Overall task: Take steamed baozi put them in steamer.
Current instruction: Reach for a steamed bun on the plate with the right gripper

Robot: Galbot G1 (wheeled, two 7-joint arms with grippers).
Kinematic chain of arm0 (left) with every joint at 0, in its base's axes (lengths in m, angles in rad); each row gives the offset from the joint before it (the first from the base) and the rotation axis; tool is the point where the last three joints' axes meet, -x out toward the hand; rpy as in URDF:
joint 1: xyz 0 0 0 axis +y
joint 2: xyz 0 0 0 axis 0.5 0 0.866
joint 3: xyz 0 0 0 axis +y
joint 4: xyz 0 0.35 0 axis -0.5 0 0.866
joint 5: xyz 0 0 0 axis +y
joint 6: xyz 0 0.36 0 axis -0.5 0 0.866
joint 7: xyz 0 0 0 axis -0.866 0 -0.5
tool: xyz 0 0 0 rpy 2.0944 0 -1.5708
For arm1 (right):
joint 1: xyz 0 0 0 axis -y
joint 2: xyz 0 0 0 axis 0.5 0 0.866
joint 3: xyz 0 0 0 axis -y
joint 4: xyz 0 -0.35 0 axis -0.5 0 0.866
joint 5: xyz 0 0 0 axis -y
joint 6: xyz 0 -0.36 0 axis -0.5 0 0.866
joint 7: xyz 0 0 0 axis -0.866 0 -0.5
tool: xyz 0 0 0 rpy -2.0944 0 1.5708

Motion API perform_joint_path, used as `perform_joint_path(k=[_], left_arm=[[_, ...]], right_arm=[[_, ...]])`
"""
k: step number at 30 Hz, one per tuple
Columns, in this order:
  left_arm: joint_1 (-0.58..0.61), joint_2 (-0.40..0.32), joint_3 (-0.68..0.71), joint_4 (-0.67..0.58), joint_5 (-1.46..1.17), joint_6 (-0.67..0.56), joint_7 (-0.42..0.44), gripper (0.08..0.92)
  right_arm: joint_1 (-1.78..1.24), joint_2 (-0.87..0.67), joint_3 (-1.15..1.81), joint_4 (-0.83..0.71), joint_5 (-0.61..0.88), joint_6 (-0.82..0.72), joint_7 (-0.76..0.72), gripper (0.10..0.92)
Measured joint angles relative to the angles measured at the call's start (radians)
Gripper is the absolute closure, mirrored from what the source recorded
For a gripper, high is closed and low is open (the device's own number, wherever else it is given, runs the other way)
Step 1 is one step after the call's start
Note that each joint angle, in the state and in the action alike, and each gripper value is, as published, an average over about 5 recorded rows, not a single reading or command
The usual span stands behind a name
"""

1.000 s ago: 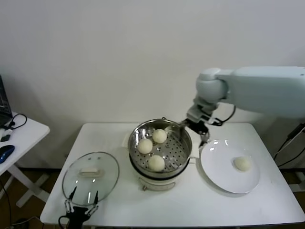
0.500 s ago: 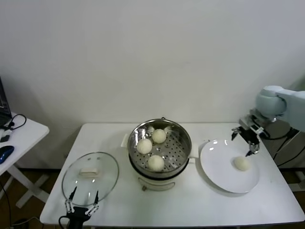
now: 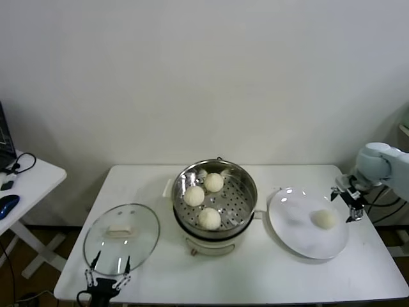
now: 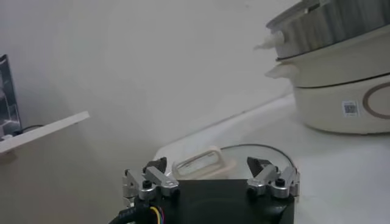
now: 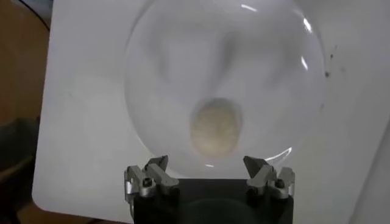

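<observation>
A white table [image 3: 255,275] carried everything. At its centre stood the steamer [image 3: 216,192], with three steamed baozi [image 3: 209,218] on its perforated floor. Left of it lay a glass lid [image 3: 121,238]; right of it a white plate [image 3: 300,238] bore the fourth bun [image 3: 324,219]. The right gripper [image 3: 348,203] hung just right of that bun, jaws spread, empty. The left gripper [image 3: 107,279] waited at the lid's near edge, likewise spread and empty.
</observation>
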Motion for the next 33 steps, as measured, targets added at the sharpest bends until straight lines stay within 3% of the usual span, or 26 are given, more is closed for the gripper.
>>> perform_joint_path(k=[33], left_arm=[[0.006,0.001,-0.003,-0.007,0.000,0.002,0.003,0.177]], right_arm=[[-0.384,0.075,0.382,-0.216,-0.027,0.016,0.095,0.203]])
